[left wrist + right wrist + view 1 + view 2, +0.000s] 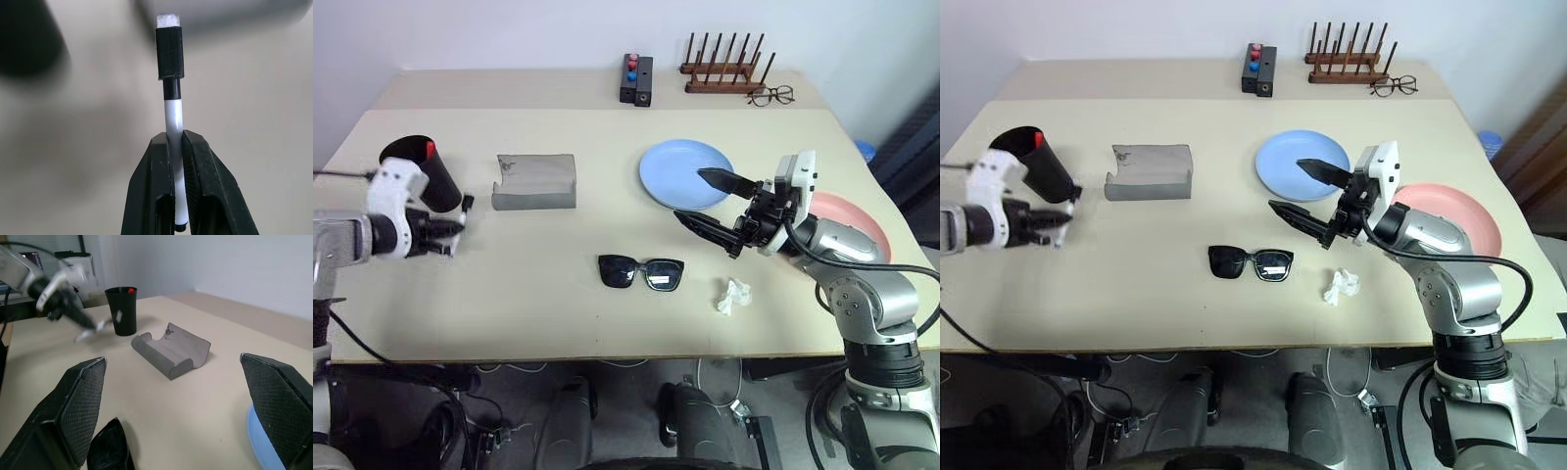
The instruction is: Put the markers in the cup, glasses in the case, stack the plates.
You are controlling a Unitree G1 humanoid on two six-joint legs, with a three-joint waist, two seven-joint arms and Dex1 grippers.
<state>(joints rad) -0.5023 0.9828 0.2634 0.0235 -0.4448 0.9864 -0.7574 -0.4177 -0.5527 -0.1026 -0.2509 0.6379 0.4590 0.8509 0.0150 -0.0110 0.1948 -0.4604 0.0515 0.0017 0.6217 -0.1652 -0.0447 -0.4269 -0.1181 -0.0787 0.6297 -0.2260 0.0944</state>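
Left eye view: I see the black cup at far left holding a red-capped marker. My left end effector pinches the white marker just near of it. The grey case lies open, empty; my right end effector gapes.

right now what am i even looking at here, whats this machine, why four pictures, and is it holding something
It is a two-armed robot at a table. Two pictures come from cameras on its head, looking down; the other two from cameras on each wrist. The left gripper is shut on a white marker, beside a black cup with a red-capped marker already inside. The right gripper is open and empty. On the table lie a grey case, sunglasses, a blue plate and a pink plate.
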